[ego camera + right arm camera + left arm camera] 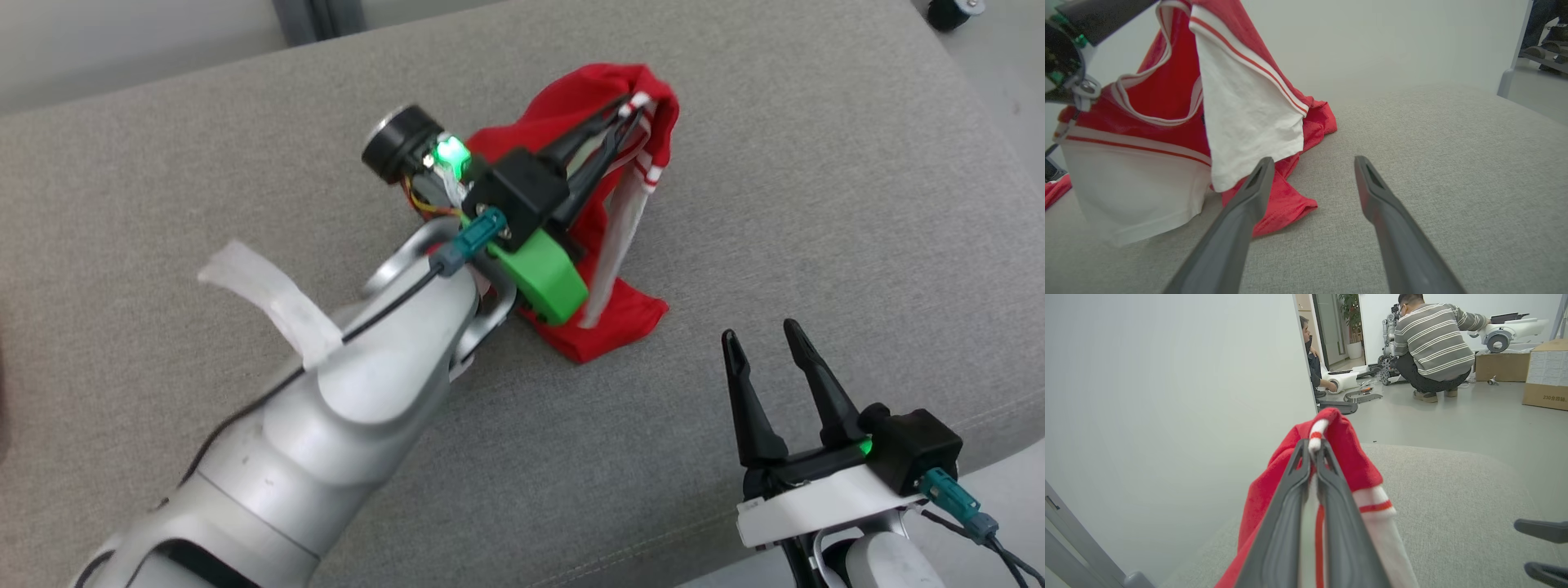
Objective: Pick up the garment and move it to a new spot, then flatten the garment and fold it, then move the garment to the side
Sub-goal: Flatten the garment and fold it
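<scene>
The garment (620,314) is red with white panels and red-striped white trim. It hangs in a peak from my left gripper (633,110), which is shut on its trim above the grey cushioned surface (816,204); its lower folds rest on the surface. In the left wrist view my left gripper (1314,451) pinches the white-and-red edge, with the red garment (1349,457) draped over the fingers. My right gripper (763,331) stands open at the lower right, apart from the cloth. In the right wrist view the right gripper (1312,161) is open just right of the hanging garment (1167,98).
The grey surface ends at a front edge (980,457) near my right gripper. Beyond it, two people (1431,339) work on the floor among cardboard boxes (1545,375) and robot parts. A pale wall (1167,396) stands along the back of the surface.
</scene>
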